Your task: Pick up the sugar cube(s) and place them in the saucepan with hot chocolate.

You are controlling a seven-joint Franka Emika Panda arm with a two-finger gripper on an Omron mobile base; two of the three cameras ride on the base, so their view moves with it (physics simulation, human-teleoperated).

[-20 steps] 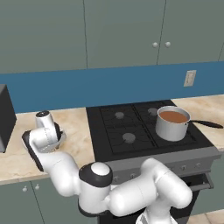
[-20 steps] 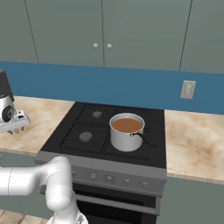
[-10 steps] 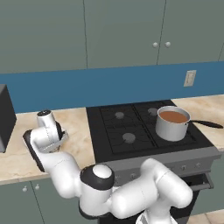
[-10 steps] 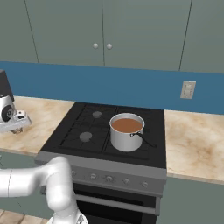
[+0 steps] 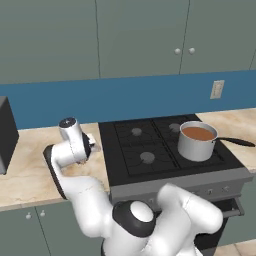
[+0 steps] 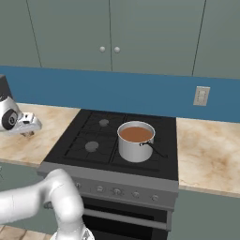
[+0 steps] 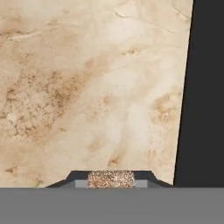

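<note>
Over the marbled beige counter (image 7: pixel 87 87) beside the black stove (image 5: pixel 160 150), below grey-green cabinets (image 5: pixel 140 40), the gripper (image 7: pixel 111 179) pinches a speckled sugar cube (image 7: pixel 111 179) between its jaws.

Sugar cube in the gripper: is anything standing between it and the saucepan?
Nothing visible does. The gripper is shut on a sugar cube over the counter left of the stove. The burners between it and the saucepan carry nothing; the pot is uncovered.
</note>
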